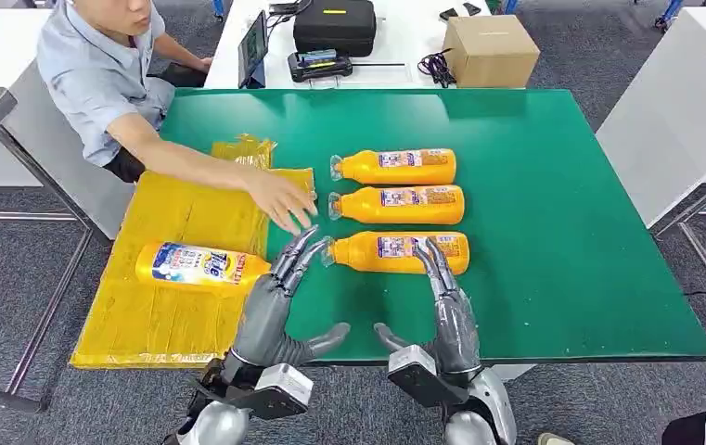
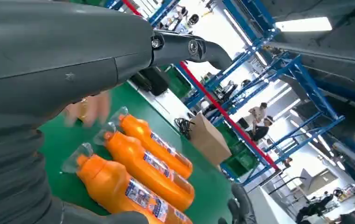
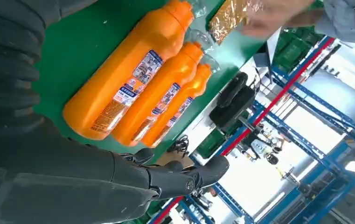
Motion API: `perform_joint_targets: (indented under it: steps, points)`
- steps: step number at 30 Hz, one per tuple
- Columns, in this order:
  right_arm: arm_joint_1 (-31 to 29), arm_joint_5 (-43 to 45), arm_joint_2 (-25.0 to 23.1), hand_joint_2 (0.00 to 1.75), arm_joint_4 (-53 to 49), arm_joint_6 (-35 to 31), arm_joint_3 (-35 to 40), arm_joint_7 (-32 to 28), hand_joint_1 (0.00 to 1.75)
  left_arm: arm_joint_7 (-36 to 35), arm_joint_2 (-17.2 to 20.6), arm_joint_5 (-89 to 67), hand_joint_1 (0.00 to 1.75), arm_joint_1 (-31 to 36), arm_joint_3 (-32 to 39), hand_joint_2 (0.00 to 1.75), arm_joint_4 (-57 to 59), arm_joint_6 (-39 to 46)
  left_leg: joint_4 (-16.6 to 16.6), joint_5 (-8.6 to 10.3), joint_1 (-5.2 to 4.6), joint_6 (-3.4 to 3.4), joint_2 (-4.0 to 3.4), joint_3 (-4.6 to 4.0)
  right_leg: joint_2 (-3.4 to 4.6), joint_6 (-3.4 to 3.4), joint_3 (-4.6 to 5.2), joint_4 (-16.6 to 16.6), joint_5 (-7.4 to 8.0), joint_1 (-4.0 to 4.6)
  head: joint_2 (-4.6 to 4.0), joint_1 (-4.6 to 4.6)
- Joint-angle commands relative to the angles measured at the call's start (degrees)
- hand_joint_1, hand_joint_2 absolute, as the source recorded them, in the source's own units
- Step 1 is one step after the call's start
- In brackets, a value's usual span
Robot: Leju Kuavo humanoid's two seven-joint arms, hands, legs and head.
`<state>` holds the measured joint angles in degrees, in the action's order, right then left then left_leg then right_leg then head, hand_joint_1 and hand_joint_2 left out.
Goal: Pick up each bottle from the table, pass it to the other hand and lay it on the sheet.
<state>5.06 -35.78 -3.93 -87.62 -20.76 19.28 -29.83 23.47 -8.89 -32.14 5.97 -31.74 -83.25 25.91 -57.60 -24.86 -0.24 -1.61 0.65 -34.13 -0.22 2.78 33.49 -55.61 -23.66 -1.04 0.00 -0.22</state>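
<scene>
Three orange bottles lie side by side on the green table (image 1: 562,232): the far bottle (image 1: 395,166), the middle bottle (image 1: 398,204) and the near bottle (image 1: 400,251) (image 2: 119,189) (image 3: 124,79). A fourth bottle (image 1: 198,265), white-labelled, lies on the yellow sheet (image 1: 177,278). My left hand (image 1: 279,301) hovers open with fingers straight, between the sheet's bottle and the near orange bottle's clear cap. My right hand (image 1: 449,306) is open too, its fingertips (image 1: 432,255) over the near bottle's body. Neither holds anything.
A person leans in from the far left, a hand (image 1: 282,199) moving over the sheet's right edge near the bottle caps. Behind the table stand a cardboard box (image 1: 491,51), a black bag (image 1: 335,26) and a tablet (image 1: 253,48). A white table (image 1: 683,111) stands at right.
</scene>
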Motion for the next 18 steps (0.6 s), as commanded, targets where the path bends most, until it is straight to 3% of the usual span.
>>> perform_joint_targets:
  steps: [1,3,4,6,9,18]
  points:
    - [-4.9,11.4,2.8,0.00,6.9,12.7,-4.5,5.1,0.00,3.9,-1.9,11.8,0.00,-1.3,-0.9,1.75,4.4,-1.2,0.0,-0.12,0.08,0.10,-0.15,0.32,0.10,-0.13,-0.34,0.1,-0.05,0.10,0.00,-0.02]
    - [-5.5,12.9,1.5,0.00,8.5,14.4,-5.3,5.6,0.00,4.1,-2.8,15.1,0.00,-1.2,0.2,1.75,6.4,-0.3,0.1,-0.03,0.03,0.04,-0.12,0.20,0.08,-0.06,-0.20,0.1,0.01,0.03,0.00,0.00]
    - [-5.1,12.7,0.7,1.75,8.0,13.4,-5.5,5.1,0.00,4.4,-3.4,16.1,0.00,-1.2,0.8,1.75,6.8,0.6,0.1,-0.02,0.01,0.04,-0.06,0.17,0.03,-0.05,-0.18,0.1,0.00,0.02,0.00,-0.02]
    - [-4.1,8.1,-0.4,1.75,6.4,6.9,-5.1,3.6,0.00,4.1,-4.2,19.3,0.00,-1.3,1.8,1.75,7.1,1.2,0.1,-0.05,0.04,0.08,-0.09,0.22,0.06,-0.10,-0.23,0.1,-0.02,0.04,0.00,-0.02]
    - [-3.2,-3.5,1.6,1.75,3.9,-2.6,-2.6,6.5,0.00,1.7,-5.0,26.6,0.00,-1.4,3.2,1.75,7.7,-1.6,0.1,-0.06,0.04,0.09,-0.06,0.19,0.04,-0.11,-0.20,0.1,-0.04,0.05,0.00,-0.02]
    - [-1.8,-22.3,9.9,1.75,3.0,-5.8,3.1,16.7,0.00,3.6,-6.4,30.0,0.00,-1.9,6.3,1.75,9.5,3.1,0.0,-0.09,0.05,0.07,-0.03,0.24,-0.01,-0.10,-0.28,0.1,-0.06,0.06,0.00,-0.02]
